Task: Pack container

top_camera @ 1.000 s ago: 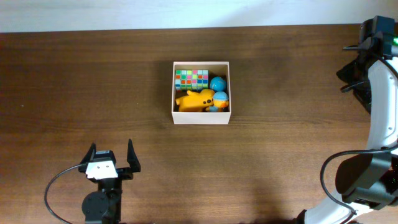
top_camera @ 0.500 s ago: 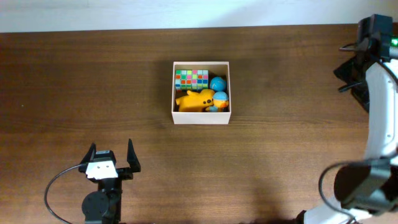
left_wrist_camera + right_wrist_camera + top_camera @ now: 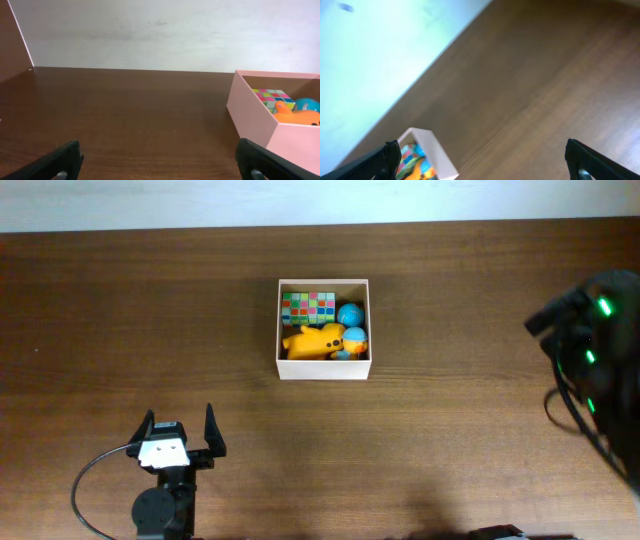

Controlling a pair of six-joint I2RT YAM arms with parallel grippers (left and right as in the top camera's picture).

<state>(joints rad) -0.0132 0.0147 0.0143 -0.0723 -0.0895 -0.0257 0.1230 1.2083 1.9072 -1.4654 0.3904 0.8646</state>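
The container [image 3: 323,370], a white-walled square box, sits at mid-table. Inside it lie a multicoloured cube [image 3: 308,304], a yellow toy [image 3: 313,341], a blue ball [image 3: 349,313] and a small blue-and-orange toy [image 3: 355,339]. My left gripper [image 3: 180,422] rests near the front edge, well left of the box, open and empty. In the left wrist view the left gripper [image 3: 160,167] spans bare wood, with the container [image 3: 252,107] ahead to the right. My right arm [image 3: 590,340] is a blur at the right edge. The right gripper [image 3: 482,167] is open and empty, the container [image 3: 437,155] low on its left.
The brown wooden table [image 3: 150,300] ends at a pale wall [image 3: 160,30] along the back. A black cable [image 3: 85,480] loops beside the left arm's base.
My right arm has risen and turned at the right edge and now looks blurred. The left arm and the box have not moved.
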